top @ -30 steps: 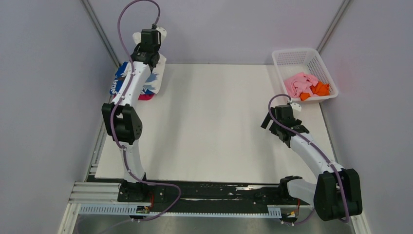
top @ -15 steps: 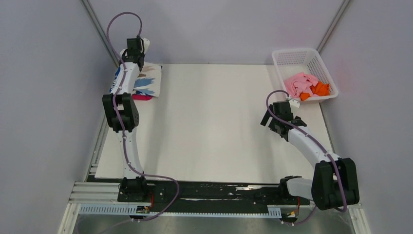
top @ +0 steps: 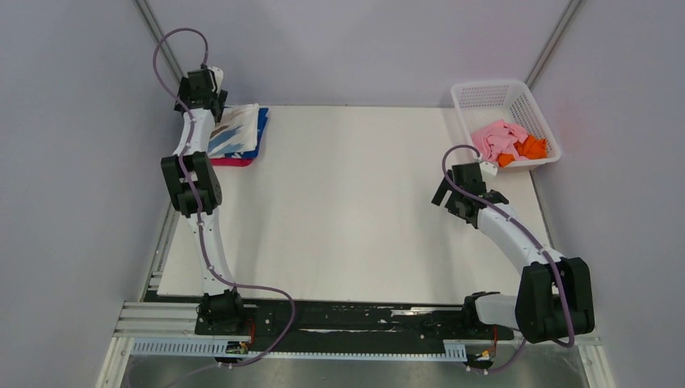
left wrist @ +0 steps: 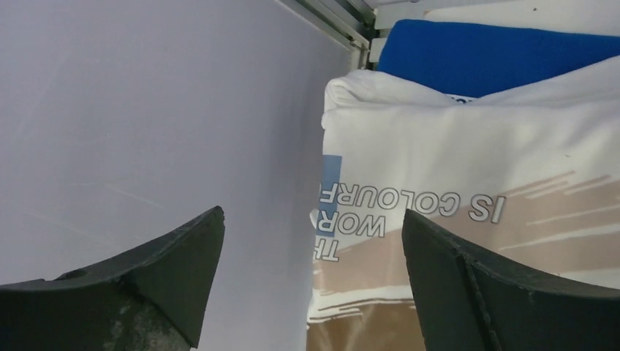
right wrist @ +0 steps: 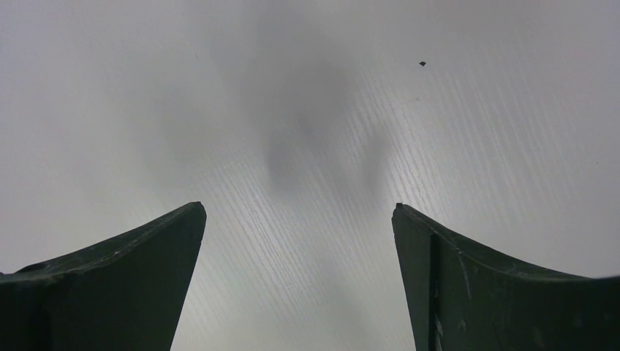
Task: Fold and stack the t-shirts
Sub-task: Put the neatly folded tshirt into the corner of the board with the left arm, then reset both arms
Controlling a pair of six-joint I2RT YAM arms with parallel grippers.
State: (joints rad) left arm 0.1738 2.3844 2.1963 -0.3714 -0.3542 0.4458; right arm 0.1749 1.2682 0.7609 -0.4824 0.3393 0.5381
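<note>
Three folded t-shirts lie stacked at the table's far left. A white t-shirt (top: 237,129) with a blue-and-tan print is on top, over a blue one (top: 261,136) and a magenta one (top: 231,162). My left gripper (top: 206,101) hangs open over the stack's far left edge, holding nothing. In the left wrist view the gripper (left wrist: 313,219) straddles the printed tee's (left wrist: 475,175) edge, with the blue tee (left wrist: 497,51) beyond. A pink tee (top: 496,137) and an orange tee (top: 530,148) lie crumpled in the basket. My right gripper (top: 454,200) is open and empty above bare table (right wrist: 300,212).
The white lattice basket (top: 485,95) stands at the table's far right corner. Grey walls close in on the left (left wrist: 146,110), the back and the right. The left arm reaches along the table's left edge (top: 174,218).
The left gripper has opened and let go of the white printed tee, which now lies flat on the stack. The left arm swung left toward the wall. The right arm barely moved.
</note>
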